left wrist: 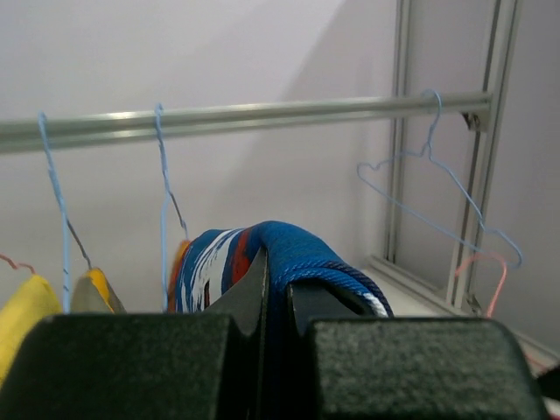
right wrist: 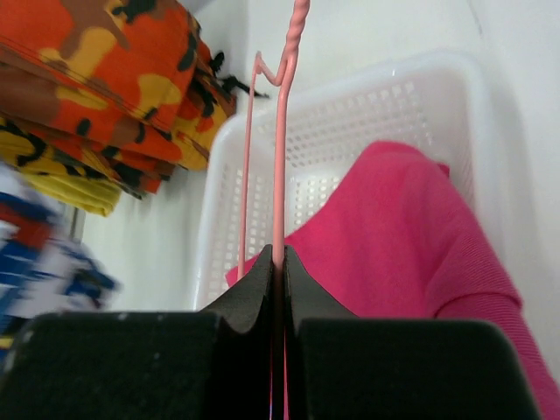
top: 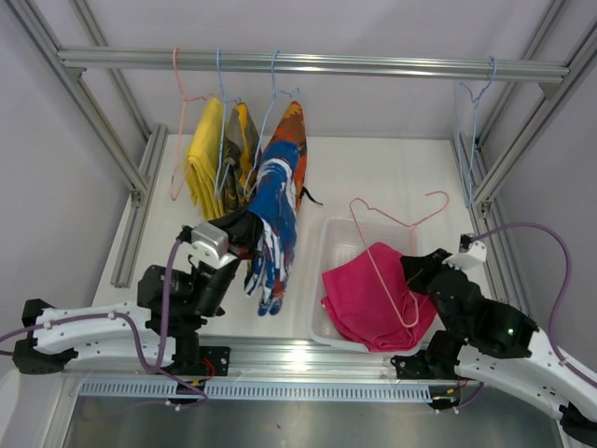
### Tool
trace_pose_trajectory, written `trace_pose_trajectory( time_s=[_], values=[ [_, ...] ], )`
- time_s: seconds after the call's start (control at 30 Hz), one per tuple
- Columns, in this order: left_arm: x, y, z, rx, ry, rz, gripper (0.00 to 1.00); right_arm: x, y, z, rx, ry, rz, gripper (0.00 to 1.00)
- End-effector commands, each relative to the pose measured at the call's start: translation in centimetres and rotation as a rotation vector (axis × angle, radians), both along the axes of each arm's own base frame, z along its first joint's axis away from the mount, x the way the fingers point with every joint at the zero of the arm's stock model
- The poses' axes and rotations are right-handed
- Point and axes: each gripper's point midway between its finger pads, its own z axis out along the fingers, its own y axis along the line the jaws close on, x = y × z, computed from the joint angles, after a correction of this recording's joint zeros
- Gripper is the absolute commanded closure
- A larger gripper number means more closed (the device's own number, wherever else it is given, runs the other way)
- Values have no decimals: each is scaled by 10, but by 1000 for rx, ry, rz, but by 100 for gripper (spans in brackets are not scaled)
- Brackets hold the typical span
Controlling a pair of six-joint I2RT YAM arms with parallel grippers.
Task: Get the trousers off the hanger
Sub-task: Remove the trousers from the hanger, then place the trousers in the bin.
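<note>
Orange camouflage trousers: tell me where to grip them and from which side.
Pinch the exposed right edge of the orange camouflage trousers, low down, coming from the right. They hang folded below the rail; the blue patterned trousers cover their front and the olive pair crowds their left.

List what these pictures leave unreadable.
Top view: whether the blue patterned trousers hang on a hanger; their cloth covers it.
Top view: the olive camouflage trousers, mostly hidden between neighbours.
Left wrist view: the trousers below the left gripper, blocked by its fingers.
Right wrist view: the pink hanger below the right gripper, likewise blocked; the blue patterned trousers blurred at the left edge.
</note>
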Motion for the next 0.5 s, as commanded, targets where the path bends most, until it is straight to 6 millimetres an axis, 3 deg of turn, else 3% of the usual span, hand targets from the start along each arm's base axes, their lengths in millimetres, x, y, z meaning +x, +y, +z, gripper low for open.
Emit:
trace_pose_trajectory(
  time_s=[0.0, 0.1, 0.13, 0.23, 0.37, 0.47],
  values=[
    [-7, -2, -8, -85, 5, -78, 99, -4, -34, 61, 50, -107, -76, 100],
    [-7, -14, -34, -52, 34, -98, 99, -12, -60, 84, 35, -141, -107, 100],
    [-7, -18, -40, -56, 40, -112, 100, -17, -71, 104, 73, -169, -123, 100],
    [-5, -32, -55, -26, 62, -118, 99, -30, -99, 129, 106, -208, -142, 100],
    [-5, -54, -68, -12, 88, -157, 99, -43, -125, 136, 105, -218, -167, 100],
    [-5, -69, -73, -9, 102, -183, 99, -46, -133, 134, 110, -220, -175, 100]
  ],
)
